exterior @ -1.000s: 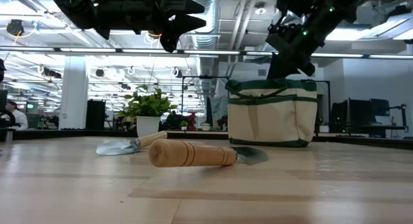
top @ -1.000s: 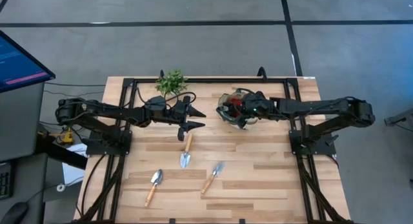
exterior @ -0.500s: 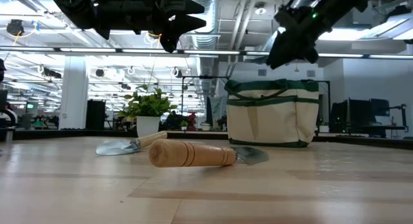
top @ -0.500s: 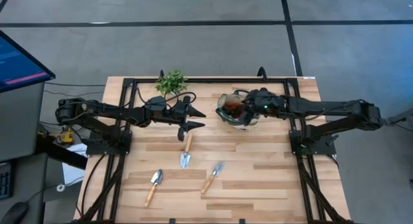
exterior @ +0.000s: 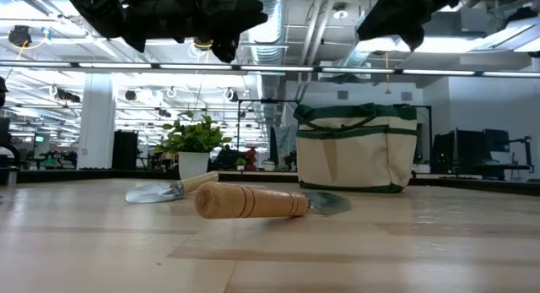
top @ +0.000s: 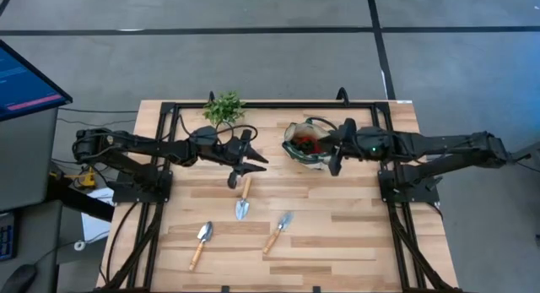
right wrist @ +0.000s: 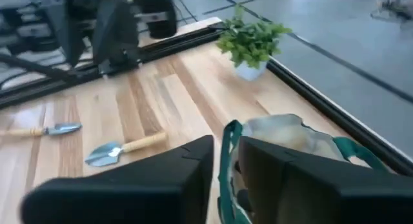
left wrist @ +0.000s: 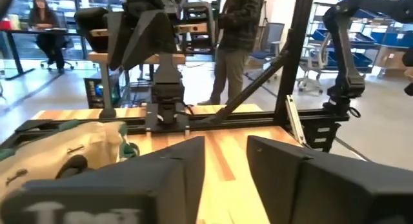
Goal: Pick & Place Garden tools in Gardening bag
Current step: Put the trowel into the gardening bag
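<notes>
High view: gardening bag (top: 305, 144) at upper centre-right of the tabletop (top: 354, 225), red and dark tools inside. Right pincer (top: 336, 163) just right of the bag, fingers nearly together, holding nothing. Left pincer (top: 240, 170) at centre-left, fingers apart, above the handle end of a trowel (top: 244, 198). Two more trowels (top: 201, 242) (top: 278, 231) at lower centre. Potted plant (top: 224, 108) at upper edge.

Low view: bag (exterior: 356, 148) upright at right; wooden-handled trowel (exterior: 253, 201) lying in the foreground.

Right wrist view: narrow gap between the fingers (right wrist: 161, 179).

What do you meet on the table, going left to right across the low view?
Trowel blade → potted plant → wooden handle → gardening bag.
</notes>
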Available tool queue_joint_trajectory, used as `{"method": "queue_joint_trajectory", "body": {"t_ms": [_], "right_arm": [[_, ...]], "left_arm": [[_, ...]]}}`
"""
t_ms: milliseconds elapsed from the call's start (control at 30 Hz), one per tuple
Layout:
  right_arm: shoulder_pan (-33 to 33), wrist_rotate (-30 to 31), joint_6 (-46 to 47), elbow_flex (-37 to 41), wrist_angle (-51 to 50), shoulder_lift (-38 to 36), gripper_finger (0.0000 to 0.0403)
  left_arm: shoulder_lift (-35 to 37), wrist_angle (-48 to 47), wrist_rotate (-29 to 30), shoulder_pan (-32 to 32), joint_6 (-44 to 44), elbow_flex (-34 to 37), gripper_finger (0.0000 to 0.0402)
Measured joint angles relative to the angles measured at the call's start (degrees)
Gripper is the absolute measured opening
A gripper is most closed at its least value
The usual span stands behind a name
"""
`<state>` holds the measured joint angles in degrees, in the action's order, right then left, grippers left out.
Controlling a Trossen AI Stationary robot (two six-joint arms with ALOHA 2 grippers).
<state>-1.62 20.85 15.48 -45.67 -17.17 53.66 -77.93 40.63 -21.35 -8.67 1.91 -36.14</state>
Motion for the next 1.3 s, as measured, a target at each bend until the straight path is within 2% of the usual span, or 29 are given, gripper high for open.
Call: {"method": "queue_joint_trajectory", "body": {"t_ms": [167,300,433,533,767,1067,1300], "right_arm": [[-5.3,3.5,-2.2,0.0,0.8,2.0,0.0009],[-9.1,4.8,-5.6,0.0,6.2,4.7,0.0010],[-11.5,4.7,-8.6,0.0,10.5,8.4,0.0007],[-11.9,4.7,-8.6,0.0,12.2,11.4,0.0002],[-11.8,4.6,-8.5,0.0,19.2,18.3,0.0001],[-11.9,-0.2,-8.4,0.0,28.3,24.5,0.0001],[-11.9,-1.5,-8.4,0.0,31.0,27.8,0.0002]], "left_arm": [[2.2,-5.4,0.1,-0.6,-1.7,0.8,0.0046],[8.8,-9.2,0.5,-1.1,-2.8,4.4,0.0008],[17.8,-8.8,0.4,-1.0,-2.5,10.1,0.0004],[23.8,-9.1,0.4,-1.0,0.7,14.6,0.0002],[32.5,-8.9,0.5,1.2,6.6,23.5,0.0002],[34.8,-8.8,0.8,6.1,14.1,29.5,0.0002],[33.9,-8.9,5.9,7.6,19.9,31.2,0.0002]]}}
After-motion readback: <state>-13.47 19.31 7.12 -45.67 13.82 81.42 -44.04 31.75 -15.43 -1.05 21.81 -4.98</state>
